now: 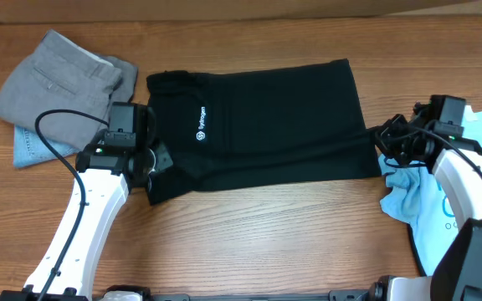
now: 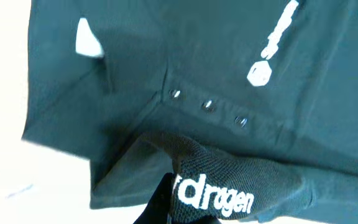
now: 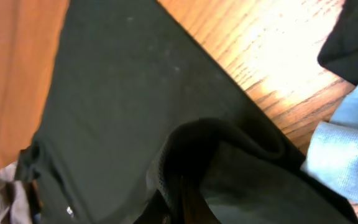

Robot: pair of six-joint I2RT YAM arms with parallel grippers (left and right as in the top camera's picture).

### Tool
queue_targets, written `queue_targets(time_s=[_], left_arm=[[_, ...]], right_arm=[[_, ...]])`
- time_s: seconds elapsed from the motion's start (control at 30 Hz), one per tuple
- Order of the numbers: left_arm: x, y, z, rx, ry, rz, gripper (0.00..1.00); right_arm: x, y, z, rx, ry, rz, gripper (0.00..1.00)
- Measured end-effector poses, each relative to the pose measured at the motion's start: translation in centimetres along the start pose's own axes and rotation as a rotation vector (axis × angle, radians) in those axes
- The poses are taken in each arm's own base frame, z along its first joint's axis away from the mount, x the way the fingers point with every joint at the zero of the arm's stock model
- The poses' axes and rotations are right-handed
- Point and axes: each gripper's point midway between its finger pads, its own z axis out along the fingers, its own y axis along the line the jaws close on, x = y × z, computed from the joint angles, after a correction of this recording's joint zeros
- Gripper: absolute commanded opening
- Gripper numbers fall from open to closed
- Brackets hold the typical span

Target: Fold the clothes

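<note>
While both arms reach in from the near edge, the black shirt (image 1: 266,125) lies spread flat across the middle of the table (image 1: 266,242), turned sideways, collar end to the left, hem to the right, its small white chest logo (image 1: 201,134) facing up. Left gripper (image 1: 156,159): at the shirt's near left corner, clenched on a fold of ribbed sleeve cuff (image 2: 229,180) with white lettering, of which only the tail of a word shows in the left wrist view. Its fingers are almost wholly cut off at the bottom of that view, with one dark sliver visible. Also there: three small snaps (image 2: 207,106) in a row and a white tag (image 2: 89,38); the surroundings to the left are washed out to white. Right gripper (image 1: 385,140): at the hem on the right, clenched on bunched black cloth. In the right wrist view the dark fingers show at the bottom centre, in front of the cloth, but the exact pinch point cannot be made out. Grey garment (image 1: 57,79): far left, crumpled, lying on a pale blue cloth (image 1: 32,150) that it mostly covers. Light blue garment (image 1: 458,201): right edge, cut off by the frame and partly hidden under the right arm, its printed letters too incomplete to read, one lobe just beside the shirt's near right corner.
</note>
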Motion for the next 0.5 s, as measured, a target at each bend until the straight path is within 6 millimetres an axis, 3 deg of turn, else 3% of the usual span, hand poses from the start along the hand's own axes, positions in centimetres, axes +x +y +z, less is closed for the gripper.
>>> queue_targets(time_s=[0.27, 0.33, 0.37, 0.4, 0.43, 0.5], left_arm=[[-1.9, -1.1, 0.0, 0.040, -0.078, 0.036, 0.04], [-2.1, -1.1, 0.0, 0.040, -0.086, 0.043, 0.06], [-2.1, -1.1, 0.0, 0.040, -0.086, 0.045, 0.08], [-2.1, -1.1, 0.0, 0.037, -0.087, 0.048, 0.16], [-2.1, -1.0, 0.0, 0.036, -0.088, 0.053, 0.30], [-2.2, -1.0, 0.0, 0.031, -0.091, 0.056, 0.47]], right_arm=[[-1.0, -0.1, 0.2, 0.011, -0.044, 0.008, 0.08], [-1.2, 0.0, 0.2, 0.011, -0.052, 0.011, 0.21], [-1.3, 0.1, 0.2, 0.009, -0.059, 0.010, 0.40], [-1.5, 0.1, 0.2, 0.008, -0.065, 0.010, 0.56], [-1.5, 0.1, 0.2, 0.007, -0.068, 0.006, 0.64], [-1.5, 0.1, 0.2, 0.009, -0.068, 0.004, 0.67]])
